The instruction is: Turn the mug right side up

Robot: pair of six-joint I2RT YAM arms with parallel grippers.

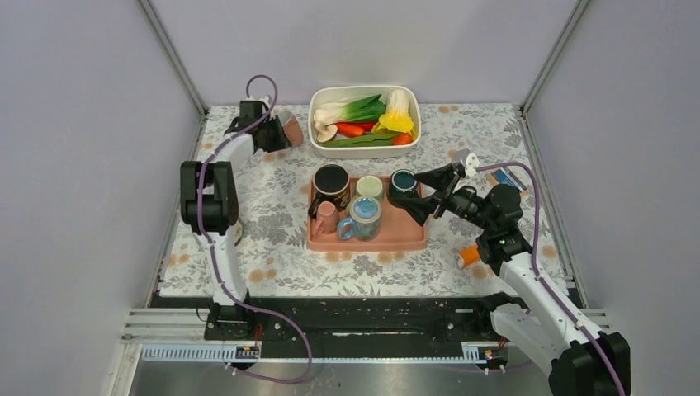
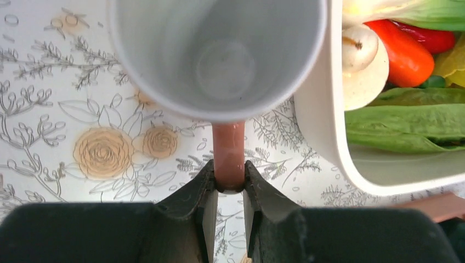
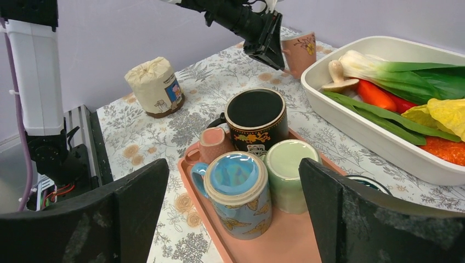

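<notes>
The tabletop (image 1: 272, 247) is white, printed with grey leaves and pale orange roses. The pink mug (image 2: 219, 55) is terracotta-pink on its handle and outer wall and pale grey-white inside, with a small yellow flower on its side. The left fingers (image 2: 192, 211) and the right fingers (image 3: 137, 208) are black. The tray (image 1: 404, 238) is salmon pink. The black mug (image 3: 256, 115) has a gold rim and a gold patterned band. The blue mug (image 3: 237, 189) has a cream ring and brownish butterflies. The green cup (image 3: 288, 164) is pale green, the small cup (image 3: 213, 143) dusty pink. The dish (image 1: 363, 89) is white; its vegetables (image 3: 395, 76) are green, red and yellow.
</notes>
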